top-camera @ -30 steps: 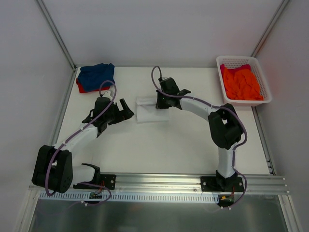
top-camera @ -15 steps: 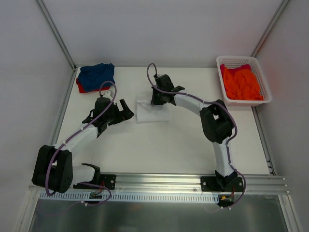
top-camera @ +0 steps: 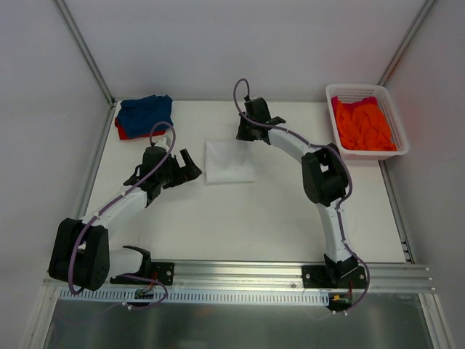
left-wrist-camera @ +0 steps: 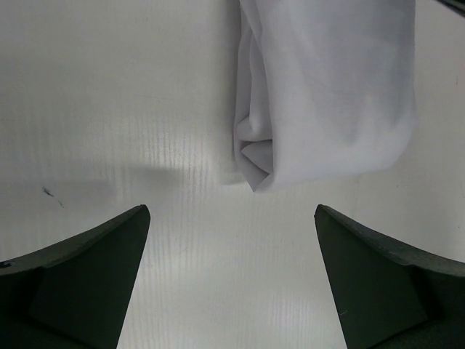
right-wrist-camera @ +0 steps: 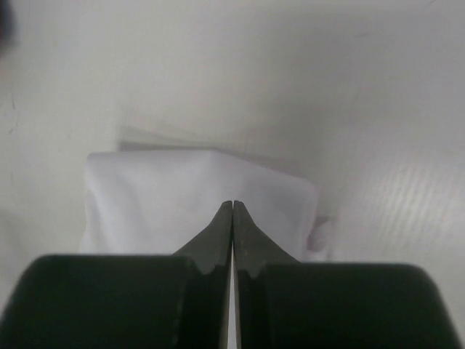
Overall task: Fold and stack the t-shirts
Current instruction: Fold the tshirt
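The white t-shirt [top-camera: 229, 161] sits folded into a neat rectangle near the middle of the surface [top-camera: 254, 218], flat, with one tucked, creased corner showing clearly in the left wrist view [left-wrist-camera: 327, 94]. Right at its far edge hovers the right claw [top-camera: 244, 136], fingers pinched tight together with nothing between them. From its own camera the closed tips [right-wrist-camera: 232, 205] point over the white cloth [right-wrist-camera: 196, 196].

On the shirt's left side is the left claw [top-camera: 190, 163], jaws spread wide, close beside the cloth but not touching it. Its wrist view shows bare surface between the two fingers [left-wrist-camera: 94, 276].

Over in the far left corner the blue t-shirt [top-camera: 145, 111] lies on top of the red t-shirt [top-camera: 122, 133], with only a red edge peeking out. Far right, the white basket [top-camera: 363, 89] holds the bunched-up orange t-shirt [top-camera: 363, 125].
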